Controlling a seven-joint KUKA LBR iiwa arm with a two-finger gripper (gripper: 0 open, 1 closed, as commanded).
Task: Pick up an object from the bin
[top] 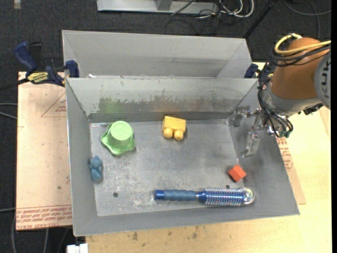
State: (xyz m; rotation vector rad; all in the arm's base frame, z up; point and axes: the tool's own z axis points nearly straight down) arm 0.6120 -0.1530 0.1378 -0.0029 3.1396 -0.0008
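Lying along the front of the bin [184, 221]: blue hairbrush [202, 196], bristles rightward. Just behind them, small red block [237, 173]. Farther left, blue lump [96, 168], then green cup [119, 137]; toward the back, yellow toy piece [174, 127]. Hanging by the right side beyond the red block, apart from it: gripper [251, 141], opening impossible to tell, nothing seen held.

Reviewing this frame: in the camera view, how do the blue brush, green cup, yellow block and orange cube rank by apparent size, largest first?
1. Blue brush, by far the longest, though slim.
2. Green cup, the widest round thing.
3. Yellow block, clearly smaller than the cup.
4. Orange cube, the smallest.
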